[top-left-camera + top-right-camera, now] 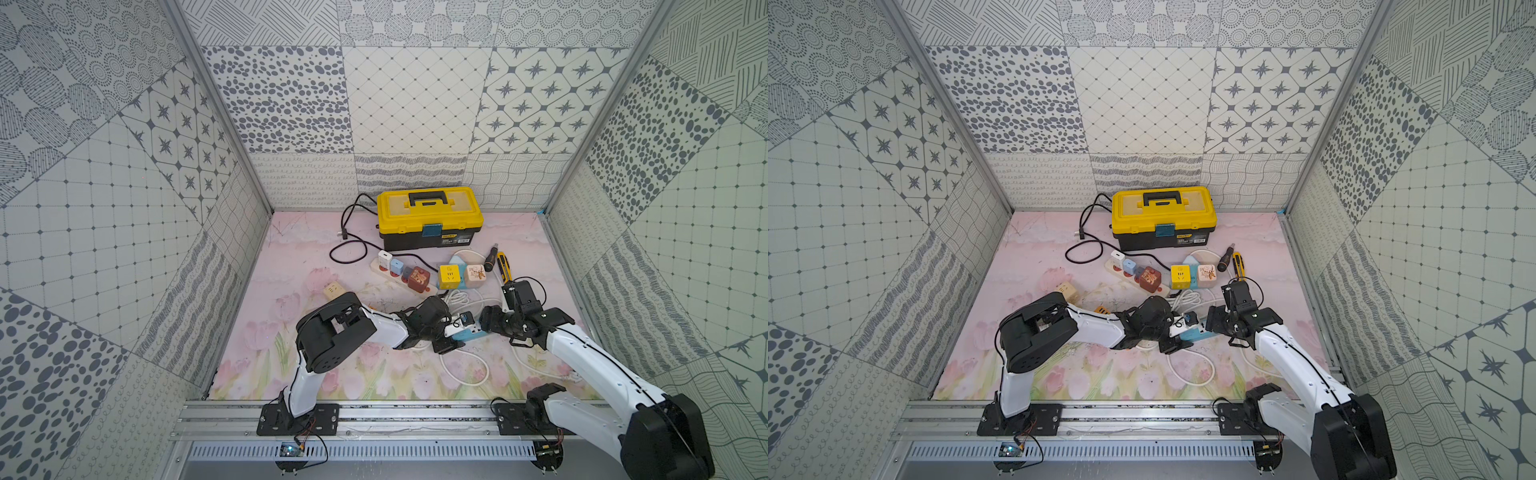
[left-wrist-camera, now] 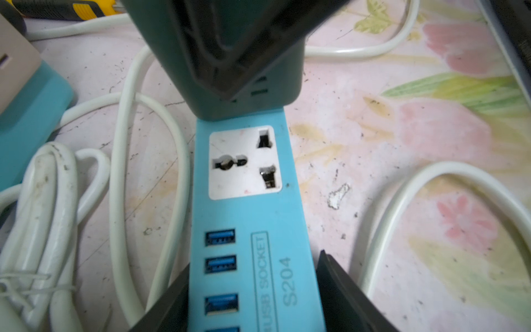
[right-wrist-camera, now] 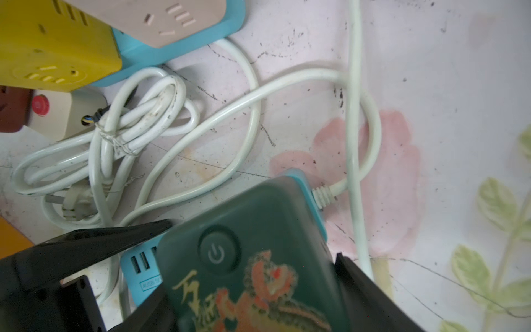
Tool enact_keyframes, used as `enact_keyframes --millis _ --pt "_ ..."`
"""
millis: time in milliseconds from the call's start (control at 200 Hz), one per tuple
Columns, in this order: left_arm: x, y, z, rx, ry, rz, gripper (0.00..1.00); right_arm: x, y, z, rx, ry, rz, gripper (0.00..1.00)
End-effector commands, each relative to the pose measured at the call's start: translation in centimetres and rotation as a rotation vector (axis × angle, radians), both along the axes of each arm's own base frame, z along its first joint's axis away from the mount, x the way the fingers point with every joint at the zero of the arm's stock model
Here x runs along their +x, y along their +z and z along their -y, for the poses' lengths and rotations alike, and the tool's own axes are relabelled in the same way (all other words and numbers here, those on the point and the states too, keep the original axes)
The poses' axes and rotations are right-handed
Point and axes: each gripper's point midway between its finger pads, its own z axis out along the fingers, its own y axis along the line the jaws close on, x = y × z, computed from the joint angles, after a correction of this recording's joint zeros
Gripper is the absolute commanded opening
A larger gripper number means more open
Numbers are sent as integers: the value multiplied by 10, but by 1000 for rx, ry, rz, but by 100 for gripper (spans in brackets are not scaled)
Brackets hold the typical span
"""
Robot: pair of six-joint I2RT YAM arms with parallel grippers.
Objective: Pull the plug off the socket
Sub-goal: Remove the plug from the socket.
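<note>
Separation is not done yet, I judge: the green plug (image 3: 275, 207) sits on the cable end of the blue socket strip (image 2: 250, 218), right gripper (image 3: 253, 240) clenched on it, left gripper (image 2: 253, 261) clamping the strip.

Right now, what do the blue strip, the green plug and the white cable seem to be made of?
Blue strip: likely moulded plastic, matte; printed lettering.
Green plug: likely hard plastic, slight sheen; rounded edges.
White cable: probably rubbery sheath, smooth; bends in loops.

fingers (image 2: 344, 299) grip blue socket strip (image 2: 253, 218); green plug (image 2: 161, 51) at far end.
</note>
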Motion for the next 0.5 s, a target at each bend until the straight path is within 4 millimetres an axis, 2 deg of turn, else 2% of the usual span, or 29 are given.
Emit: enact_keyframes --millis 0,135,305,495 --pt "3 -19 -15 67 13 -13 65 18 14 3 -87 16 64 81" --pt "6 -17 -21 57 30 -48 65 23 15 1 -106 31 58 84" --pt "8 -2 -21 24 46 -49 68 29 10 -3 -132 74 21 83" --pt "11 33 -16 -43 108 -122 72 21 3 -12 -147 124 -12 70"
